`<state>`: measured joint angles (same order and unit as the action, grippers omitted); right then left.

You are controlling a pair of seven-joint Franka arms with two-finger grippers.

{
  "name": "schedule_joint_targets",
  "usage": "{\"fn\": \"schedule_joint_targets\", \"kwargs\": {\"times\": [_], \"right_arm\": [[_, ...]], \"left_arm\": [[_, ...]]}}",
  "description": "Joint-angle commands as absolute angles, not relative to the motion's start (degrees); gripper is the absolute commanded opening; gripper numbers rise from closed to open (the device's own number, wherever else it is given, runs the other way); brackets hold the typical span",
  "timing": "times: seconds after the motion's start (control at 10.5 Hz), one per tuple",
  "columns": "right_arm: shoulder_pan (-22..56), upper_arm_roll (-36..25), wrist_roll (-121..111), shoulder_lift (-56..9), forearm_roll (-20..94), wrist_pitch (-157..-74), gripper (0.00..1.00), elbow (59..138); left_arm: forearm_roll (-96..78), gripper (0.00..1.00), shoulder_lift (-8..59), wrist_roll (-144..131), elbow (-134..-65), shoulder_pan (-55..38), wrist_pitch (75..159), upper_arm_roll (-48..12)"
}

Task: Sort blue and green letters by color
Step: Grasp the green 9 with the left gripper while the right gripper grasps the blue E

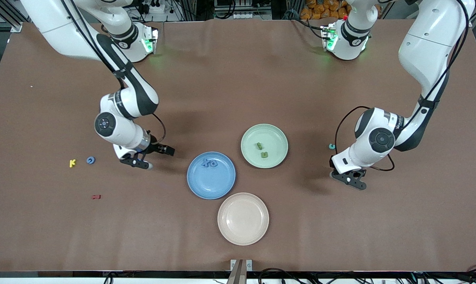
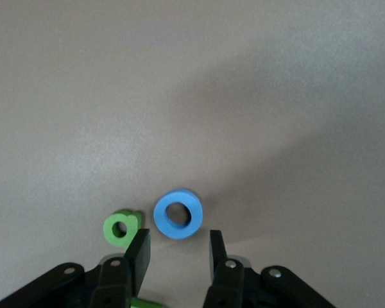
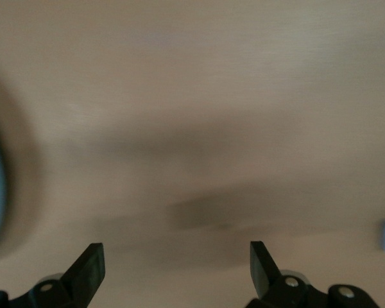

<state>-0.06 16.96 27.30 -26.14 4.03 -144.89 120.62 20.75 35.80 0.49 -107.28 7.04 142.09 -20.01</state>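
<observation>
My blue plate (image 1: 211, 175) and green plate (image 1: 264, 146) already hold matching letters. My right gripper (image 1: 156, 157), fingers spread, hangs beside the blue plate. My left gripper (image 2: 176, 251), parted, hovers by a blue ring letter (image 2: 178, 214) and green letter (image 2: 121, 227).

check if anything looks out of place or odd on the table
Nothing is spilled or damaged. A few letters lie loose on the table: a blue ring letter and a green letter by the left hand, and a blue letter beside the yellow K. The pink plate holds nothing.
</observation>
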Motion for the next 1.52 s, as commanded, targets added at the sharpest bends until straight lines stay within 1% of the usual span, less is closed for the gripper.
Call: {"fn": "schedule_joint_targets", "kwargs": {"times": [0.0,0.28,0.38,0.66,0.76,1.04,1.42], "right_arm": [[-6.6,16.3,22.0,-18.2,-3.0,-145.5,1.0,130.1],[-15.7,16.4,6.6,-18.6,-3.0,-146.2,1.0,132.8],[-17.0,16.4,5.3,-19.2,-3.0,-146.2,1.0,132.9],[-14.6,16.6,7.8,-20.7,-2.5,-146.7,1.0,132.5],[-14.5,16.6,8.1,-21.5,-2.5,-148.2,1.0,132.5],[-11.5,16.4,11.9,-22.1,-2.7,-147.7,1.0,131.7],[-12.1,16.3,11.8,-24.0,-3.3,-148.4,1.0,131.2]], "left_arm": [[22.4,0.45,38.1,1.3,-104.9,7.5,142.8,-20.5],[22.5,0.45,38.1,1.5,-104.9,7.5,142.8,-20.5],[22.2,0.44,38.1,1.5,-104.9,7.5,142.8,-20.5],[21.6,0.42,38.2,0.6,-104.6,7.5,142.8,-20.5],[21.4,0.42,38.4,0.4,-104.6,7.5,142.8,-20.5],[20.2,0.41,38.5,0.3,-104.5,7.4,142.8,-20.5],[20.2,0.41,38.4,0.6,-104.2,7.5,142.8,-20.5]]}}
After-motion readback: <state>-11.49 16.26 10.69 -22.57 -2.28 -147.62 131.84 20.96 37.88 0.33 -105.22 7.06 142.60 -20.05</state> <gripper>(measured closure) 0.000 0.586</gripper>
